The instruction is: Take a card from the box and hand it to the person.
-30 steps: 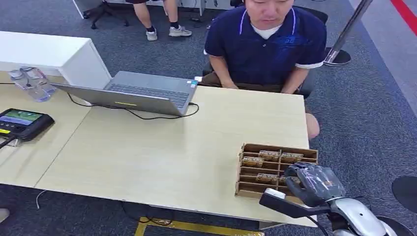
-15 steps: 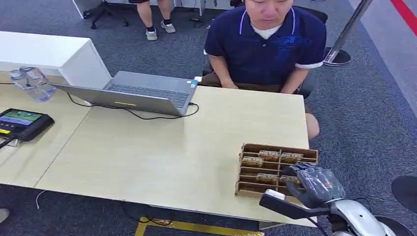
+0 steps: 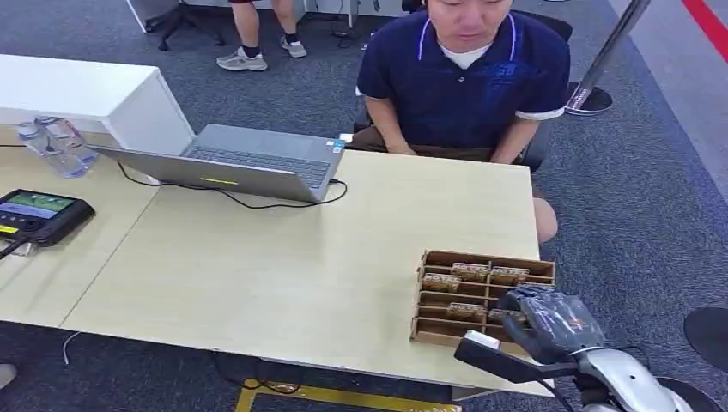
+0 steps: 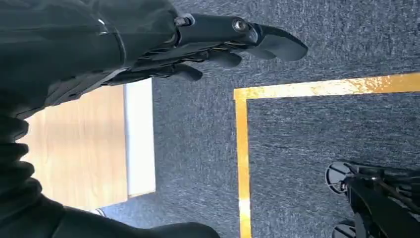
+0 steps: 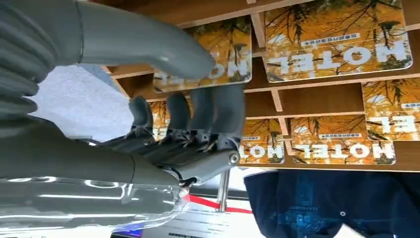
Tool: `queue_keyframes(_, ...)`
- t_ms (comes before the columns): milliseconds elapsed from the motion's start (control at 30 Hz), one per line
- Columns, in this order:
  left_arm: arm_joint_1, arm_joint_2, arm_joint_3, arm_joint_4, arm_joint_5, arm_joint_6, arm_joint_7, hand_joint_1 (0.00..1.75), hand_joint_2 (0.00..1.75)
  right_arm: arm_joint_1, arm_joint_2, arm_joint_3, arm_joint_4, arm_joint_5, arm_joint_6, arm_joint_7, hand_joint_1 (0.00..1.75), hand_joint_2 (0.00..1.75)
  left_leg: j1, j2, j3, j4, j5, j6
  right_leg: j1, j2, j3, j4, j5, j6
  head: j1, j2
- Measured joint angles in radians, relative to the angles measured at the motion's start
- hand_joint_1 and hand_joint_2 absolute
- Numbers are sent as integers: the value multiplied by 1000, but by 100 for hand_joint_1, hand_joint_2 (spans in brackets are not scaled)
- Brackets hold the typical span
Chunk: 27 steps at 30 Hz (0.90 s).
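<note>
The right hand (image 3: 549, 322) has sunk slightly onto the box (image 3: 446, 257), fingers (image 5: 218, 111) together reaching a card (image 5: 208, 57), none yet visibly clamped.

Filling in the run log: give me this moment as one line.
phase: reaching for card | right hand: over box, fingers at a card, grip unclear | left hand: hanging, empty | person: seated opposite

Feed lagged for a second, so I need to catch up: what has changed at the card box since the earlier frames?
Little. The right hand has eased slightly lower over the card box, thumb and fingers around a hotel card, not lifted out. In the background, a person's feet stepped left. Box, laptop and seated person stayed put.
</note>
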Motion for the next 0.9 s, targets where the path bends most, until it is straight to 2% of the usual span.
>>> queue_keyframes(233, 0, 0, 1, 0, 0, 0, 0, 0, 175, -2, 0, 0, 0, 0, 0, -2, 120, 175, 0, 0, 0, 0, 0, 0, 0, 0, 0, 0, 0, 0, 0, 0)
queue_keyframes(600, 0, 0, 10, 0, -6, 0, -1, 0, 175, -3, -1, 0, 0, -4, 0, -4, 136, 175, 0, 0, 0, 0, 0, 0, 0, 0, 0, 0, 0, 0, 0, 0)
queue_keyframes(633, 0, 0, 10, 0, -8, -6, -3, 0, 0, -3, -2, 0, 0, -5, 0, -4, 138, 175, 0, 0, 0, 0, 0, 0, 0, 0, 0, 0, 0, 0, 0, 0)
queue_keyframes(667, 1, 0, 10, 0, -12, -14, -9, 0, 0, -2, -3, 0, 0, -5, 0, -4, 140, 175, 0, 0, 0, 0, 0, 0, 0, 0, 0, 0, 0, 0, 0, 0)
queue_keyframes(700, 1, 0, 10, 0, -17, -26, -18, 0, 175, -2, -3, 0, 0, -5, 0, -4, 138, 175, 0, 0, 0, 0, 0, 0, 0, 0, 0, 0, 0, 0, 0, 0)
queue_keyframes(900, 1, 1, 9, 0, -43, -44, -26, 0, 175, 1, -3, 0, 0, -6, -2, -4, 140, 175, 0, 0, 0, 0, 0, 0, 0, 0, 0, 0, 0, 0, 0, 0)
